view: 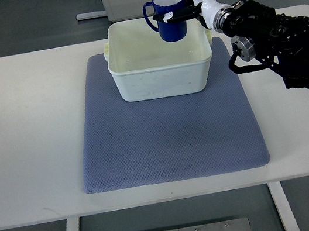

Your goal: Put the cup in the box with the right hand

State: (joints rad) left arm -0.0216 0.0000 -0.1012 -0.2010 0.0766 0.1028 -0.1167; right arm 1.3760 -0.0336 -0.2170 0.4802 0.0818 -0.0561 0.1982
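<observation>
Cup (171, 16): dark blue mug, pale inside, handle away from palm | clamped upright in right hand (185, 10) over white box (163, 81) beneath | fingers hide its right side

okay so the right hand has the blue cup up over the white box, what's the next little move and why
Probably lower the cup straight down. The right hand grips the blue cup upright, over the far part of the white box, which looks empty. The cup appears to hang above the rim, so releasing now would likely drop it; lower first, then open the fingers.
</observation>
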